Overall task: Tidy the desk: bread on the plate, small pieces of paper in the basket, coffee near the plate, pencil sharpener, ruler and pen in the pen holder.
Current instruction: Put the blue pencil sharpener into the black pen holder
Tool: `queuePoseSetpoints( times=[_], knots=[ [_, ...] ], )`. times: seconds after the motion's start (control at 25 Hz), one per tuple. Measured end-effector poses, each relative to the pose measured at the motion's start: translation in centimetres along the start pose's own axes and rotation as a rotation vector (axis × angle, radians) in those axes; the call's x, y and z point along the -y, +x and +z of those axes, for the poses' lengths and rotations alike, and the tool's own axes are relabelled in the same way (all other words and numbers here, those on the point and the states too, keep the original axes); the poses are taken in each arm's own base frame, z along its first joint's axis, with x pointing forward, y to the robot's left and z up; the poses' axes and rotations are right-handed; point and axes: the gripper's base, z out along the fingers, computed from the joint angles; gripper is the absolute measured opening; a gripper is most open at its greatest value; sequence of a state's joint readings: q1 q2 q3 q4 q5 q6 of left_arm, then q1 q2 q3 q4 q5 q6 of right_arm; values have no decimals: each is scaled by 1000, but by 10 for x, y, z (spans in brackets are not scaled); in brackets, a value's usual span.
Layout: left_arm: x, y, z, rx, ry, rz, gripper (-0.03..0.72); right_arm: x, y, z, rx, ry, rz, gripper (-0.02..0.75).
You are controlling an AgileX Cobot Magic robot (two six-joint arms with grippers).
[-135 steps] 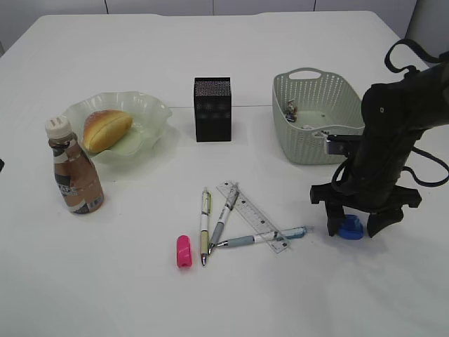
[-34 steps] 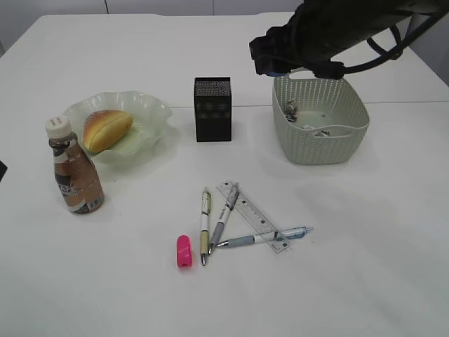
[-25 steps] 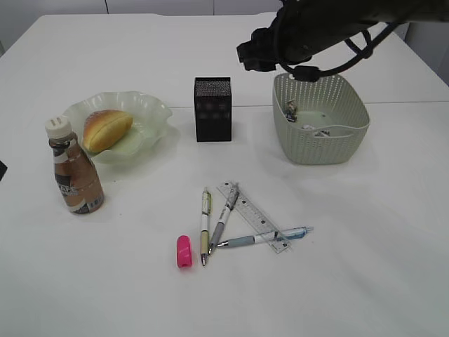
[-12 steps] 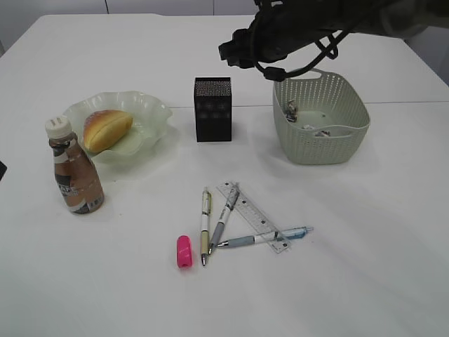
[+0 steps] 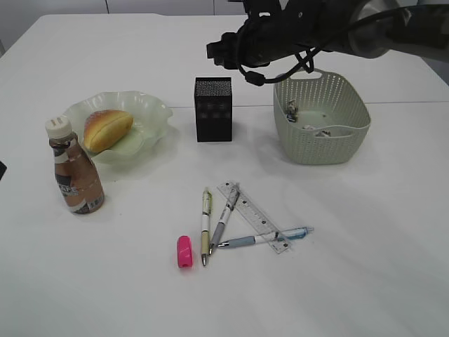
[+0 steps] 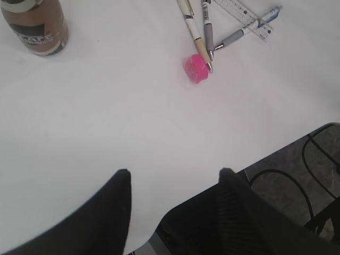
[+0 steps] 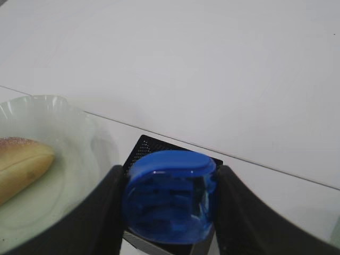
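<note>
In the left wrist view we see the left gripper [image 6: 172,183] at the lower edge of the frame, jaws apart and holding nothing, over bare table [image 6: 106,117]; the exterior view does not show it. Beyond it lie a pink pencil sharpener [image 6: 196,68], three pens and the clear ruler [image 6: 247,16], with the coffee [image 6: 34,24] at upper left.

Only the right wrist view shows what the right gripper [image 7: 169,199] carries: its jaws are closed on a blue pencil sharpener [image 7: 169,195], directly above the black mesh pen holder [image 7: 146,149].

In the exterior view the bread [image 5: 106,129] lies in the pale green ruffled plate [image 5: 151,112] at left. The sage-green basket [image 5: 319,144] at upper right contains small scraps.
</note>
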State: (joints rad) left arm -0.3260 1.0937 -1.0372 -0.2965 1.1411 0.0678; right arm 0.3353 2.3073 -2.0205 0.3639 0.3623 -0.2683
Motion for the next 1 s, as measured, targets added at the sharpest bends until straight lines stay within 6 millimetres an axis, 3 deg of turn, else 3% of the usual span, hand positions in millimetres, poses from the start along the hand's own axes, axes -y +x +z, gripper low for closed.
queuePoseSetpoints(
  times=[0.64, 1.0],
  knots=[
    [0, -2, 0, 16, -1, 0, 380, 4, 9, 26, 51, 3, 38, 357],
    [0, -2, 0, 21, -1, 0, 380, 7, 24, 40, 31, 8, 54, 357]
  ],
)
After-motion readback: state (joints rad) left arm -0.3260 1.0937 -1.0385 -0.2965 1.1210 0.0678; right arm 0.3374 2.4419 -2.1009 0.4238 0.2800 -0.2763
